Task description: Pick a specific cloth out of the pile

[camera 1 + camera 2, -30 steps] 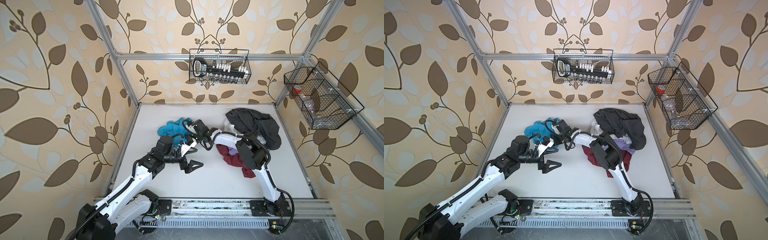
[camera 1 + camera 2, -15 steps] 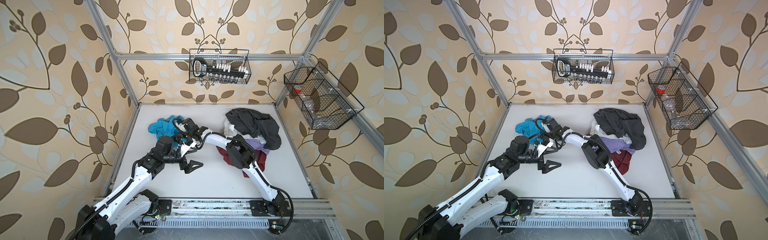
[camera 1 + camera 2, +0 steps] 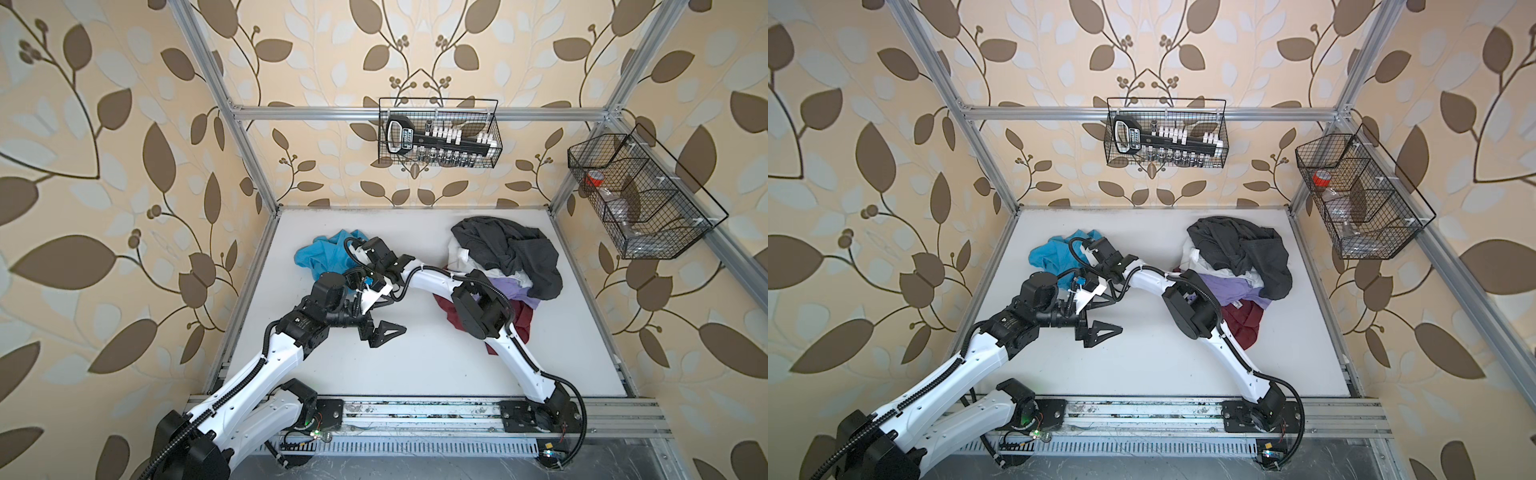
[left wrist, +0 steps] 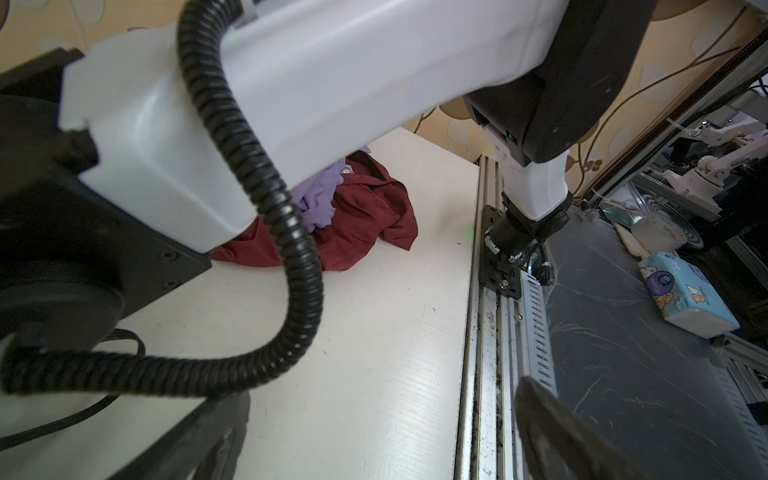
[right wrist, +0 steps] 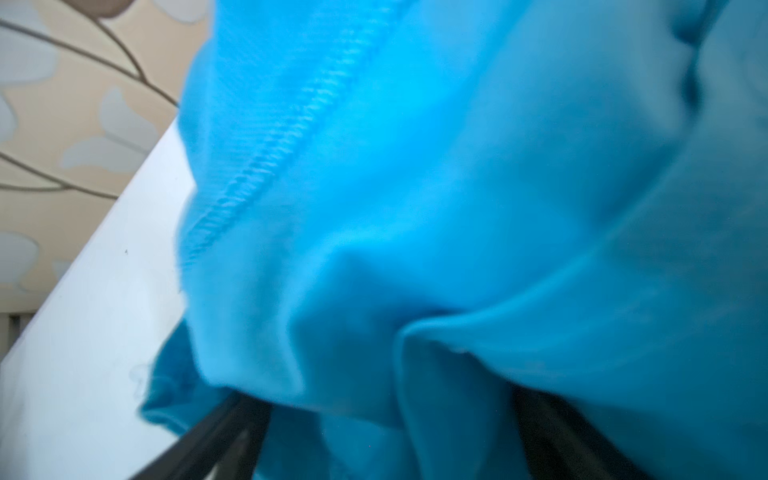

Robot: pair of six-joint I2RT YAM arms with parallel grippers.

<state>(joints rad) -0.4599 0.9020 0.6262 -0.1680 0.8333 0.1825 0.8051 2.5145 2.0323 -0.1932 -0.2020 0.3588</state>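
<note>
**Location.** The cloth [image 3: 320, 257] lies crumpled on the bench [image 3: 415, 365] at about 10 o'clock in both top views. It is well apart from the pile [image 3: 507, 253], which sits at about 2 o'clock. No other garment touches it.

**Right gripper** [image 3: 353, 249]. It is down on the cloth's 3 o'clock edge. In the right wrist view its dark fingers [image 5: 216, 432] stand wide apart, with turquoise fabric draped loosely over and between them. Finding: released, nothing pinched.

**Left gripper** [image 3: 386, 332]. It hovers over bare bench at about 7 o'clock. Its fingers [image 4: 552, 428] are spread and empty.

**Handling assessment.** The fabric looks light, limp and slightly stretchy. It should sag and trail from any single hold and has no stiffness to push against. It is not fragile and unlikely to slip.

**Recommended hold.** Take a bunched ridge or the stitched hem [image 5: 291, 124], gathering several layers. A single thin layer may pull free.
</note>
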